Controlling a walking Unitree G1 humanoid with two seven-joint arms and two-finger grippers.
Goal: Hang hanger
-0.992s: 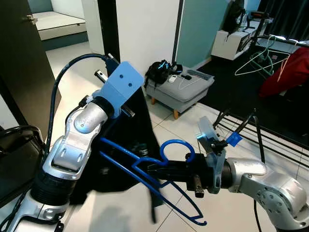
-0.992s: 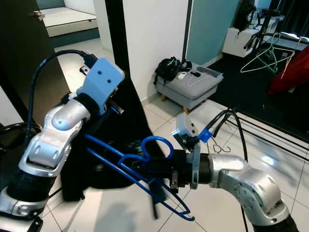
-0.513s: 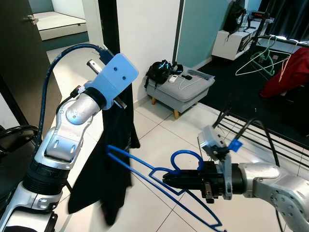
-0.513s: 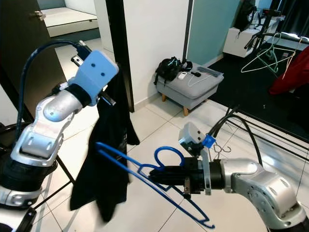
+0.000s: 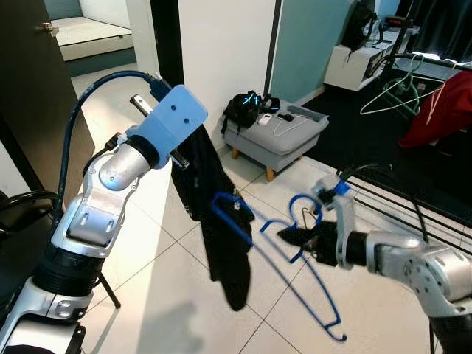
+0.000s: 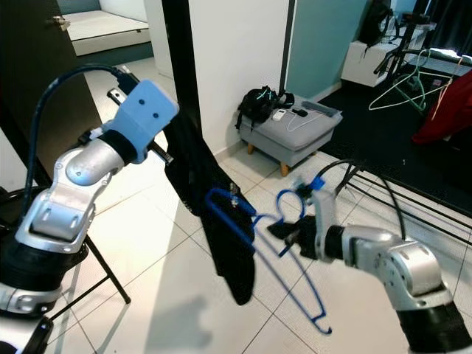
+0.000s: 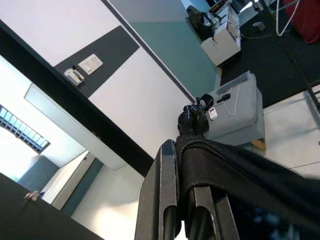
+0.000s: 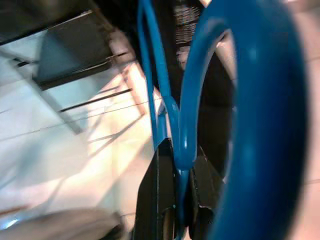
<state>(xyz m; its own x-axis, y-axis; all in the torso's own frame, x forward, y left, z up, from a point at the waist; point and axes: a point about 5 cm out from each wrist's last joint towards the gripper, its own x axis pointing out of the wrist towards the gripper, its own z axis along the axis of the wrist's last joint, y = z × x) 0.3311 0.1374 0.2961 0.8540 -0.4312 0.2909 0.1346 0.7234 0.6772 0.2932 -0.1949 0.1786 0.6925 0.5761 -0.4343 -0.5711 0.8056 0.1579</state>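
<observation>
I am gripping the blue plastic hanger (image 5: 284,254) at its neck in my right gripper (image 5: 295,237), long axis slanting down toward the floor; my left gripper (image 7: 185,220) is pinching the black garment (image 5: 217,221), hanging just beside the hanger's far shoulder.

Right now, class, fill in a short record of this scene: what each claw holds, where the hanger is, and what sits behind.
left claw: shut on the black garment, which hangs from it
right claw: shut on the blue hanger just below its hook
hanger position: held in the air beside the garment, tilted, nothing hung on it
behind: grey footstool with a black bag by the white wall
floor: pale tiles
</observation>
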